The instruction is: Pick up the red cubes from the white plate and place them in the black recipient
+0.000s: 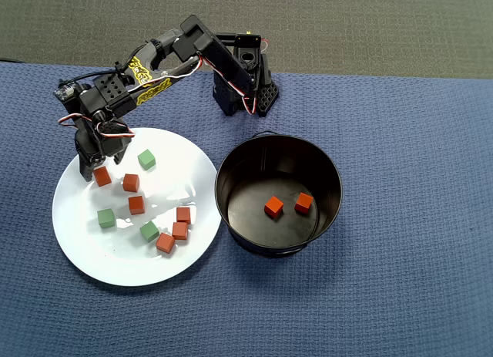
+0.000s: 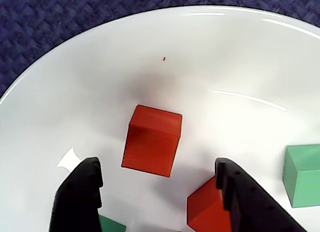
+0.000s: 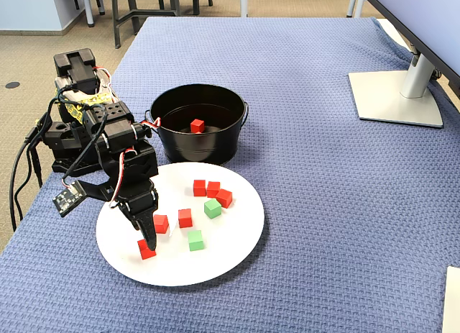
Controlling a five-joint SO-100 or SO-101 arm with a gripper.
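Here we start from the red cube (image 2: 151, 141) the arm is after: in the wrist view it lies on the white plate (image 2: 240, 56), just ahead of the end effector (image 2: 159, 189) and centred on the gap between the two black fingers (image 2: 79, 192), which stand wide apart and hold nothing. The cube sits slightly turned, one edge angled toward the fingers, so we judge that closing may nudge it square before it grips. A second red cube (image 2: 207, 209) lies hard by the right finger in that view, near enough, we think, to be bumped. A green cube (image 2: 302, 174) rests further right on the plate.

From overhead, the target cube (image 1: 102, 176) lies near the plate's upper-left rim, on the side away from the black pot (image 1: 231, 168), with the end effector (image 1: 92, 172) over it. Five more red cubes remain on the plate and two lie in the pot. The move, we reckon, is straight down, then close.
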